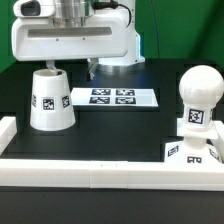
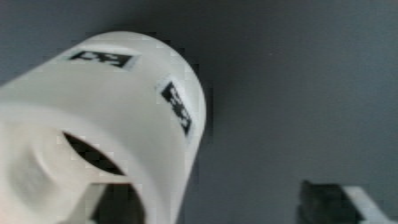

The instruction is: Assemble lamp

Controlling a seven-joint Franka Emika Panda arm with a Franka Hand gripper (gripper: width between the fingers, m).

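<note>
The white cone shade (image 1: 50, 100) stands on the black table at the exterior view's left, narrow end up, with a tag on its side. In the wrist view the shade (image 2: 107, 120) fills about the left half of the picture and its top hole shows dark. My gripper (image 1: 71, 67) is just above the shade's top, jaws apart and holding nothing. In the wrist view the gripper (image 2: 222, 205) has one finger (image 2: 116, 205) over the shade's hole and the other finger (image 2: 329, 205) outside its wall. The rounded bulb (image 1: 199, 92) stands upright on the low base (image 1: 194, 150) at the right.
The marker board (image 1: 112, 97) lies flat behind the shade, in the middle of the table. White border rails run along the front (image 1: 100, 172) and the left edge (image 1: 8, 130). The arm's white body (image 1: 75, 40) hangs over the back of the table.
</note>
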